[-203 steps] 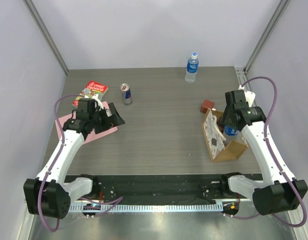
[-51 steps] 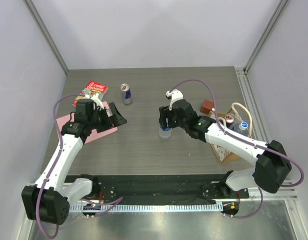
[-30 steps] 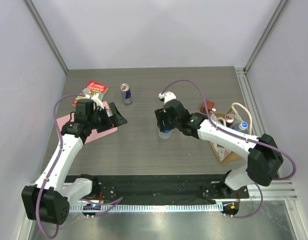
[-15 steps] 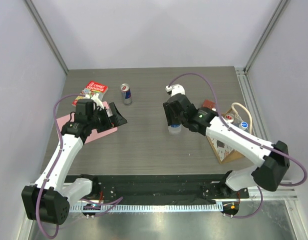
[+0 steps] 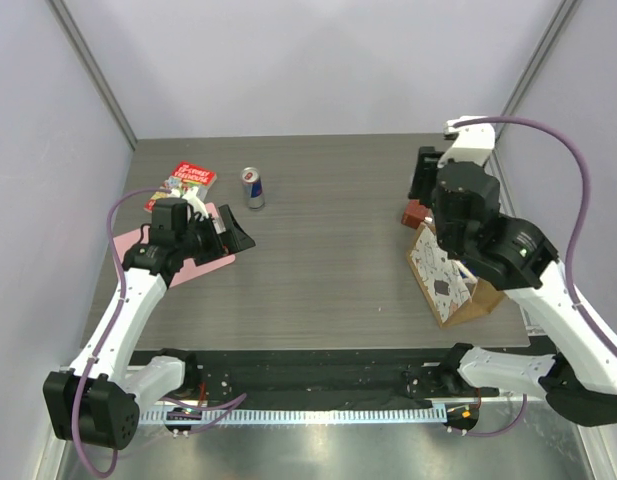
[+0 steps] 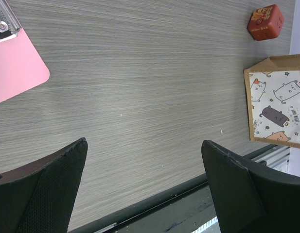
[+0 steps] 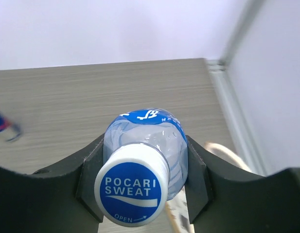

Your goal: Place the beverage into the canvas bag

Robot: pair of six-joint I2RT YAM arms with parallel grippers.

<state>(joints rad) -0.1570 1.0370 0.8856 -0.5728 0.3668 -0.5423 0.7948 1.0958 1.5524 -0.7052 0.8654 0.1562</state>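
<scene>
One beverage bottle, clamped in right pincer

One bottle, one can, one canvas bag, one red cube, one clipboard, one packet

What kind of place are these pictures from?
Probably a robotics lab cell: a wood-grain table boxed in by plain walls and metal posts, with a left arm and right arm mounted at its near edge.

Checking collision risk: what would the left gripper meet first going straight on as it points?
Likely the bare grey wood-grain tabletop; nothing lies between the open left gripper and it.
</scene>
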